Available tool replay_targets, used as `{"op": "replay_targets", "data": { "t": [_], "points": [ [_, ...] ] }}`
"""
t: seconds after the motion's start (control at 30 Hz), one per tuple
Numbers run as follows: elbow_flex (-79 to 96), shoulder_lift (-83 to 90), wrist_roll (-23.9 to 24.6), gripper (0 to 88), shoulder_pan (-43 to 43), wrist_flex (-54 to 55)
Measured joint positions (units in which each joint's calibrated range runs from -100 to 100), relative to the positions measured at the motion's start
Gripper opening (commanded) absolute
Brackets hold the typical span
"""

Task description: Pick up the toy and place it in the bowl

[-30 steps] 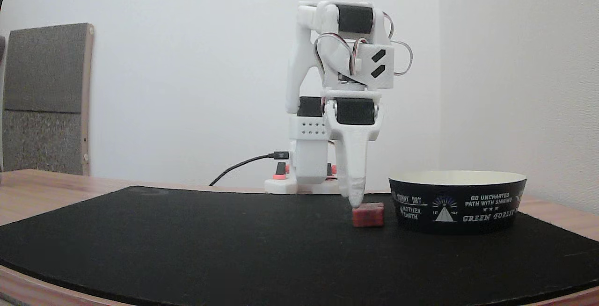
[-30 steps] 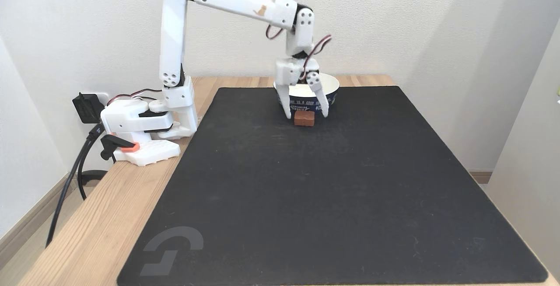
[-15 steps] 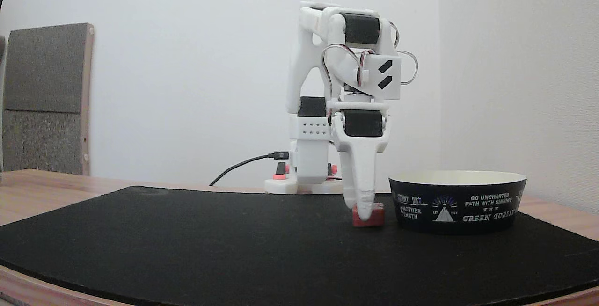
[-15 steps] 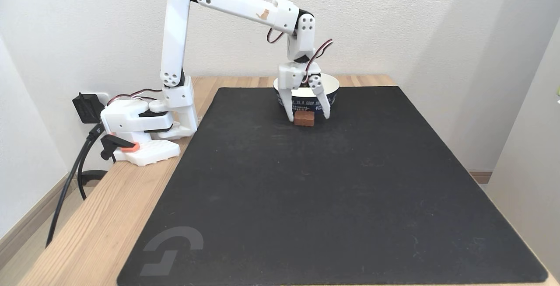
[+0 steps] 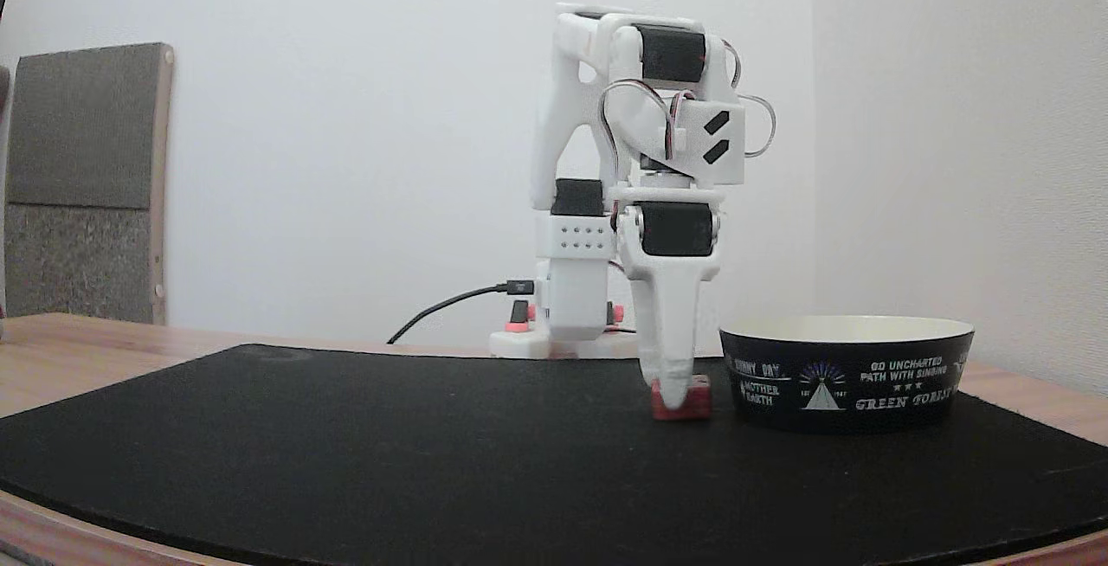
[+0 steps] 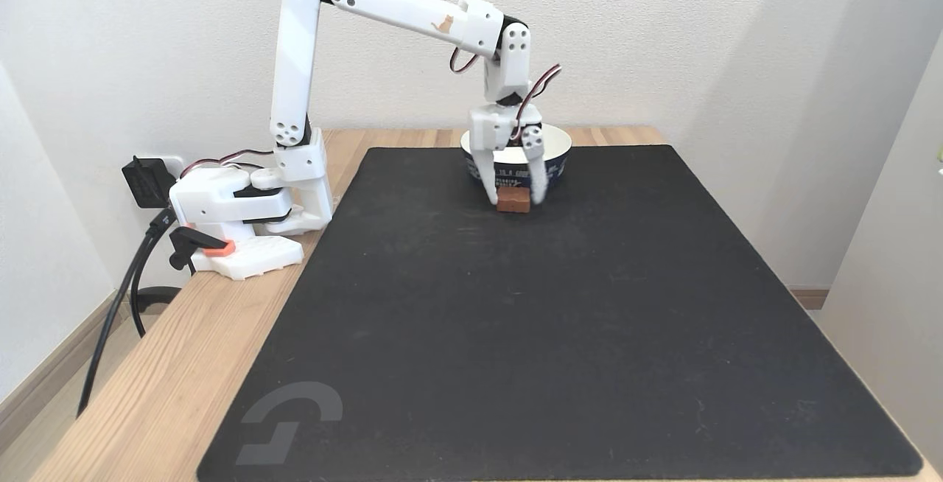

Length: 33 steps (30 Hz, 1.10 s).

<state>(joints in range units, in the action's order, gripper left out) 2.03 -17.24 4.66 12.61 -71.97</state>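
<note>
Gripper (image 6: 513, 198) sits around the toy (image 6: 513, 202), fingers narrowing, 1 looks blurred; squeeze square before lifting toward the bowl (image 6: 554, 144).

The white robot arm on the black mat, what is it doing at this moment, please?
The arm has its gripper lowered over the red toy, one finger on each side of it. The toy sits on the black mat, right in front of the bowl. Whether the fingers already press it, I cannot tell. The toy is not yet lifted.
</note>
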Motion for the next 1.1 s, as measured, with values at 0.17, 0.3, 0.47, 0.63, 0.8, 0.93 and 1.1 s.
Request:
{"op": "replay_targets", "data": {
  "t": [0.17,0.3,0.47,0.63,0.8,0.93,1.1],
  "points": [
    [0.0,-0.1,0.0,8.7,0.0,0.1],
    [-0.1,-0.5,0.0,8.5,-0.1,0.1],
    [-0.2,-0.5,0.0,8.4,-1.5,0.1],
    [-0.1,4.5,0.3,8.4,-5.2,0.1],
    [-0.1,17.1,0.1,8.5,-5.7,-1.1],
    [0.2,21.7,-0.1,9.1,0.9,2.2],
    [6.0,17.5,-0.3,16.1,8.1,13.7]
  ]
}}
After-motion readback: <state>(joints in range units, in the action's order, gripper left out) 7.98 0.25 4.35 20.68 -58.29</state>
